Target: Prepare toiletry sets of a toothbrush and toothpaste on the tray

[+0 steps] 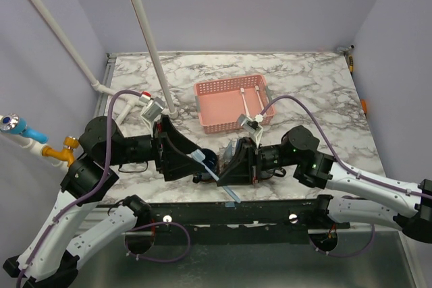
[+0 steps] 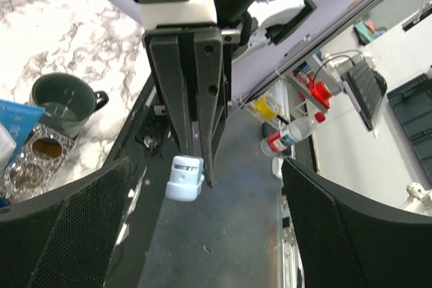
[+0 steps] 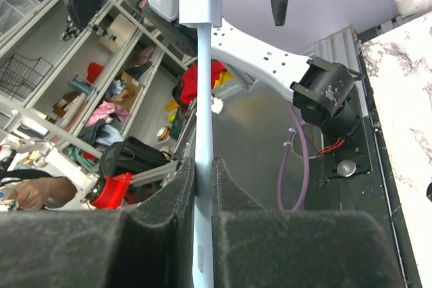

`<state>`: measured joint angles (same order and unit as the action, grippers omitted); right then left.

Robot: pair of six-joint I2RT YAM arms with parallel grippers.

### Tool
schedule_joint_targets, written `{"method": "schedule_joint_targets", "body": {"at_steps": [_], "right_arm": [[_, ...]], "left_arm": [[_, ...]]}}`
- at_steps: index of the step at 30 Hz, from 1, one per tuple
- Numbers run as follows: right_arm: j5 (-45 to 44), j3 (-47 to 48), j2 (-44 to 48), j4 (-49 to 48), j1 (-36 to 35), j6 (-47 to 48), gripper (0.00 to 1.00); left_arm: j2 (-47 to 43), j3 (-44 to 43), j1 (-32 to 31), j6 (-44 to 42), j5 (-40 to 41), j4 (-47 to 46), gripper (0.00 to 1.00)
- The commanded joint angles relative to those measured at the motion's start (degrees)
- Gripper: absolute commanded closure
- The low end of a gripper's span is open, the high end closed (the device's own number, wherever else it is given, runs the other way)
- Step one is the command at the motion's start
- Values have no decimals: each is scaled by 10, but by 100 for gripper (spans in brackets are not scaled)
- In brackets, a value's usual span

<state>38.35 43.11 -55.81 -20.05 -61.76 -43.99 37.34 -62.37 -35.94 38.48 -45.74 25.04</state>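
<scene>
We look along the right gripper (image 2: 198,166), clamped on a light blue toothbrush (image 2: 184,179), framed by the spread fingers (image 2: 74,227) of the left gripper (image 2: 204,187); a dark cup (image 2: 64,102) stands on the marble tabletop (image 2: 61,25).

Left pincer (image 2: 209,231) spread wide, right pincer (image 3: 204,234) clamped

Lavender walls (image 1: 236,5) enclose the work cell on three sides. The table (image 1: 317,79) has a white-and-grey marble-pattern top. Two white pipes (image 1: 145,32) slant across the rear left corner. Beyond the cell, open shelving (image 3: 74,82) holds assorted clutter. Lighting is even and diffuse.
</scene>
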Motion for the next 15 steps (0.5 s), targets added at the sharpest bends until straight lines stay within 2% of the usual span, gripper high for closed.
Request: {"method": "schedule_joint_targets", "body": {"at_steps": [1, 8, 15], "right_arm": [[40, 31, -1, 59, -7, 41, 99], [45, 49, -25, 81, -8, 44, 99], [53, 50, -41, 65, -14, 30, 99]], "left_arm": [[0, -22, 3, -32, -38, 60, 9], [-3, -29, 3, -69, -32, 113, 16], [-8, -29, 3, -89, -34, 128, 22]]}}
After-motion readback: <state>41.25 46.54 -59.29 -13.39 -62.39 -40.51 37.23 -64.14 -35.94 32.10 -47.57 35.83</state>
